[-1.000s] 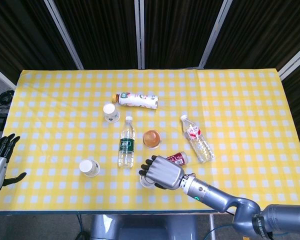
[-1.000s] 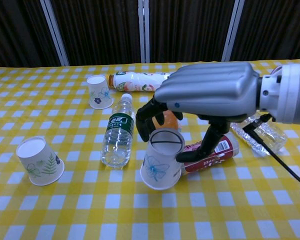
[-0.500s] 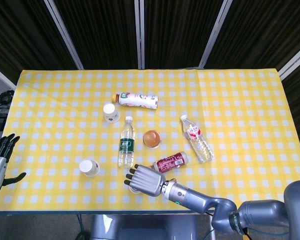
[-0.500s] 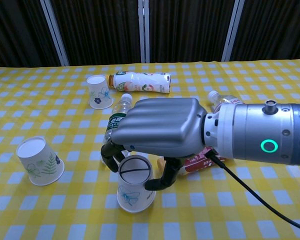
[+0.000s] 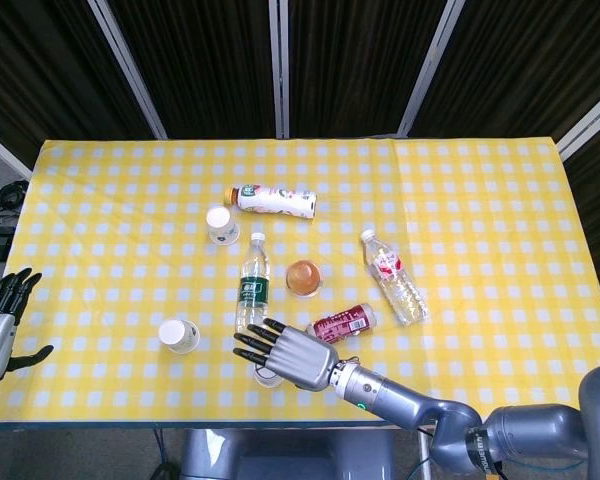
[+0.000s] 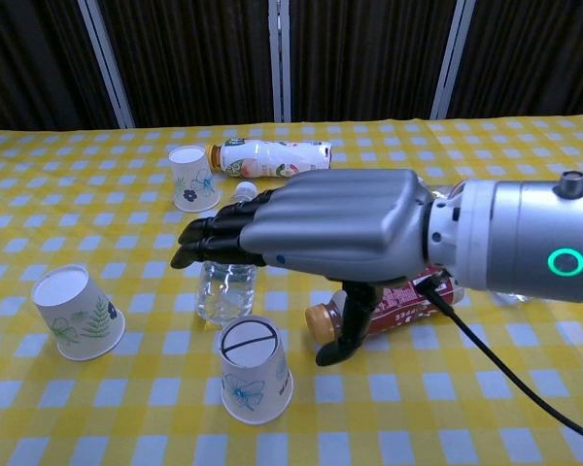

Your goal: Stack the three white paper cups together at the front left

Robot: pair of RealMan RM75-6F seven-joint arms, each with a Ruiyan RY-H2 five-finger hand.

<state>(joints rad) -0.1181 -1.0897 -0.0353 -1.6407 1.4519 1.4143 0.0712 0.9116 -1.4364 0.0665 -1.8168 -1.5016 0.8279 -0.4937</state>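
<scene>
The right hand (image 6: 335,228) reaches in from the right, low over the near middle of the worktop (image 5: 480,200). Its fingers (image 6: 214,238) are stretched out flat and apart, pointing left, with the thumb hanging down; it holds nothing. Just below and near the fingertips stands a white paper cup with a blue butterfly (image 6: 250,369), upside down on its rim and clear of the hand. In the head view this cup (image 5: 268,377) is mostly hidden under the hand.

Further left, near the front left edge, a second white paper cup with a green leaf print (image 6: 76,312) also stands upside down, leaning slightly. A third white paper cup with a blue flower (image 6: 192,178) stands upside down farther back, well apart from the other two.

Behind the right hand's fingers lies a clear water bottle with a green label (image 5: 251,296). A small red-labelled bottle (image 5: 342,322) lies on its side just right of the thumb. An orange round object (image 5: 303,277) sits beyond it, a second clear bottle (image 5: 392,277) lies to the right, and a white drink bottle (image 5: 273,201) lies at the far side beside the flower cup.

The left hand (image 5: 0,325) rests at the far left edge, fingers spread, holding nothing.
</scene>
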